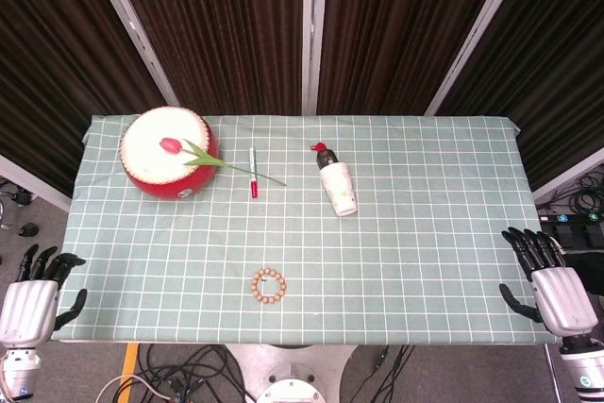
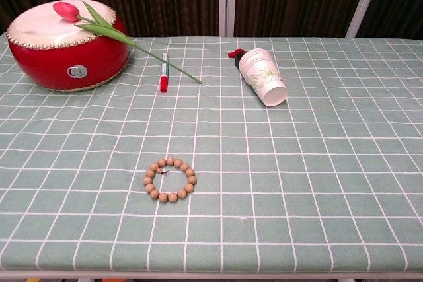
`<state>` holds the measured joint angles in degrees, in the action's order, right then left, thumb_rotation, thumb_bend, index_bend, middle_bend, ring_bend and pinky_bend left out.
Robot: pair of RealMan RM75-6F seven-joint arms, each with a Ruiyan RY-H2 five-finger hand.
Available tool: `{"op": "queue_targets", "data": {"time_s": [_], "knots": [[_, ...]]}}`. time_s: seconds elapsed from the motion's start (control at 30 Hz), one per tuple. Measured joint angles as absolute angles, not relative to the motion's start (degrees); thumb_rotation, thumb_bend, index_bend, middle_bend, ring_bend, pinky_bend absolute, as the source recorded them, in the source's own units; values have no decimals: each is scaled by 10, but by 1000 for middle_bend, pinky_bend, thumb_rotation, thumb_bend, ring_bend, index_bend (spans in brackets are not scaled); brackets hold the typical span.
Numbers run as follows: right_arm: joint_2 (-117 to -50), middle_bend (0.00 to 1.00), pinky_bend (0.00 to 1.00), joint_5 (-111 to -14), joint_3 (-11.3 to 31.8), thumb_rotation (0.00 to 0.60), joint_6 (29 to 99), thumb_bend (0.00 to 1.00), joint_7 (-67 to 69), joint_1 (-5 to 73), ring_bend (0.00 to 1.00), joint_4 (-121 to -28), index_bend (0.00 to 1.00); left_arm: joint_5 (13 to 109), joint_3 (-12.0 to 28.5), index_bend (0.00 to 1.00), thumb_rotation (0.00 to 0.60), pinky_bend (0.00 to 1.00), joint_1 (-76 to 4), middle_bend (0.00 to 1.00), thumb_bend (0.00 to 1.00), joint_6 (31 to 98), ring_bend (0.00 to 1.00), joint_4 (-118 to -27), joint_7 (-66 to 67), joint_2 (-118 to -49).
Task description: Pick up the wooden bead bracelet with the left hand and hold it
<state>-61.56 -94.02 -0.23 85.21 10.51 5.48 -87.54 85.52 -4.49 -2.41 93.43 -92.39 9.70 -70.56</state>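
The left hand (image 1: 26,304) waits off the near left corner of the bench (image 1: 425,261), fingers spread and holding nothing, which suits a reach that has not begun. Further along, at the far left of the cloth, a red drum (image 1: 170,152) lies flat with a tulip (image 1: 173,146) resting on its skin, the stem trailing off toward a red-capped marker (image 1: 252,173) just beside it; these sit well back, so they should not hinder the reach. The wooden bead bracelet (image 1: 268,285) lies flat in a closed ring near the front edge, roughly at the middle, alone on bare cloth and well apart from either hand, probably set there to be approached from above. Beyond it, a stack of paper cups (image 1: 341,188) lies tipped on its side, with a small dark red-topped object (image 1: 321,150) touching its far end. The right hand (image 1: 552,282) rests at the near right edge, also empty with fingers apart, clear of the work.
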Motion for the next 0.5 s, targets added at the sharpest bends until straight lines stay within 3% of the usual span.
{"op": "queue_targets", "data": {"time_s": [0.5], "knots": [[-618,59,0,-935,6,600,856,276,113,59,0,-873,0,871,-23,323,600,47,-28,295,352,916,116,-926,111,-710]]}}
